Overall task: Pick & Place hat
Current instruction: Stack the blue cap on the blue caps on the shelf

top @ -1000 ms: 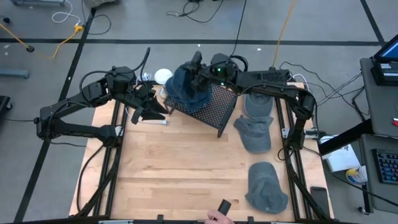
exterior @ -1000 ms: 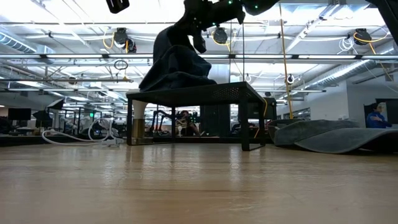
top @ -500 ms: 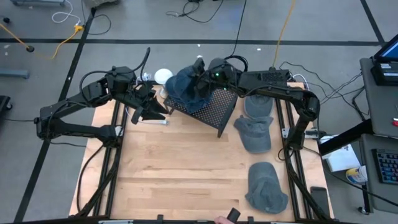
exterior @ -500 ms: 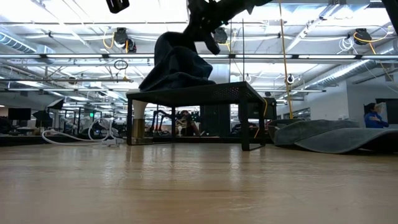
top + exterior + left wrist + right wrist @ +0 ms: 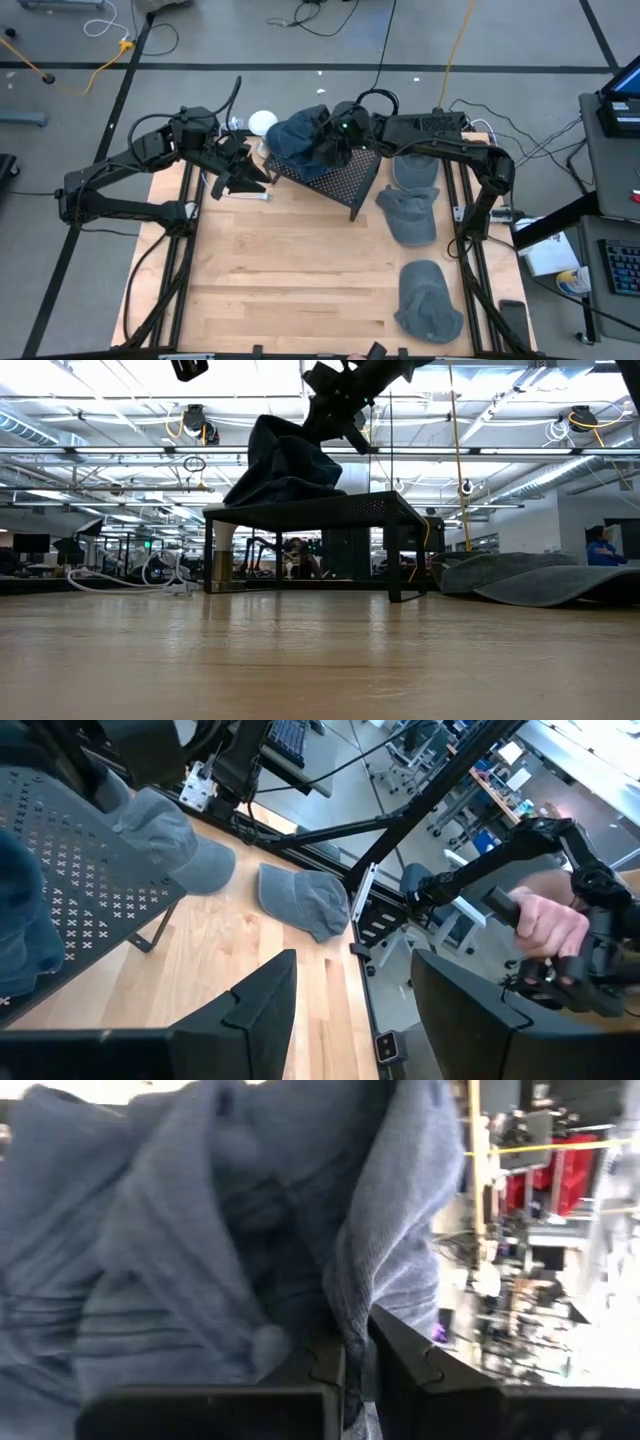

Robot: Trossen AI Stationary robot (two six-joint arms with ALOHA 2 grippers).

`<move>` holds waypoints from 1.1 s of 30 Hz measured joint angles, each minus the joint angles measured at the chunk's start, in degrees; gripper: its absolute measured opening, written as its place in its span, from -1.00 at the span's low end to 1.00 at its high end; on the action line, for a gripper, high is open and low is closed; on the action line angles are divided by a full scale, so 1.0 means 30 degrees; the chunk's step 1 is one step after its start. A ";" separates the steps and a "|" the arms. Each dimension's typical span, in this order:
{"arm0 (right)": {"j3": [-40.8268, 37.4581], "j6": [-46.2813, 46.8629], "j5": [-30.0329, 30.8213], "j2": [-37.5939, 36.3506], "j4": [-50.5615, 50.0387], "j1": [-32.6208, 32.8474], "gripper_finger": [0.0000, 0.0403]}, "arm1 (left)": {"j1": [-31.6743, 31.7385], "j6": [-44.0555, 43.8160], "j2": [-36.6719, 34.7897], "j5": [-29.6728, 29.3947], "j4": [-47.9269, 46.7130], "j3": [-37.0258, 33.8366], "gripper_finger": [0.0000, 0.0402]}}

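A dark blue hat lies in a heap on the top of a black perforated stand at the table's far middle; in the low view the hat rises to a peak. My right gripper is at the hat's right side, above the stand, shut on the cloth. My left gripper waits left of the stand, open, touching nothing. My right gripper pinches a fold of the hat's blue cloth between its two fingers. It comes slanting down from the table's right side at the hat's upper right part. The hat's lower part rests on the stand's top.
Three grey hats lie along the table's right side. A white round object sits behind the stand. The middle of the near half of the wooden table is bare. A person's hand shows beyond the table.
My right gripper has moved a little toward the table's right and near side and has tipped, staying shut on the hat. The hat's top has been drawn over with it; its base has stayed on the stand. A hand at the near edge has withdrawn.
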 joint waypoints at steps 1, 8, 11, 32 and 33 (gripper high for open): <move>0.0000 0.0046 -0.0196 0.0006 -0.0242 -0.0008 -0.91 | 0.0000 0.0013 0.0002 0.0000 0.0000 0.0000 0.01; -0.1368 0.0490 -0.0726 -0.0005 0.0448 -0.0022 -0.91 | 0.0000 0.0257 0.0001 -0.0015 0.0006 0.0000 0.01; -0.2491 0.0195 -0.0809 -0.0001 0.1530 -0.0013 -0.91 | -0.0005 0.0476 -0.0005 -0.0029 0.0000 0.0000 0.01; -0.5554 0.1741 -0.0164 -0.0796 0.5296 0.0102 -0.27 | -0.0004 0.0465 -0.0005 -0.0022 0.0004 0.0000 0.01; -0.5599 0.1930 -0.0164 -0.0967 0.4982 0.0102 -0.24 | -0.0004 0.0527 -0.0001 -0.0022 0.0000 0.0000 0.01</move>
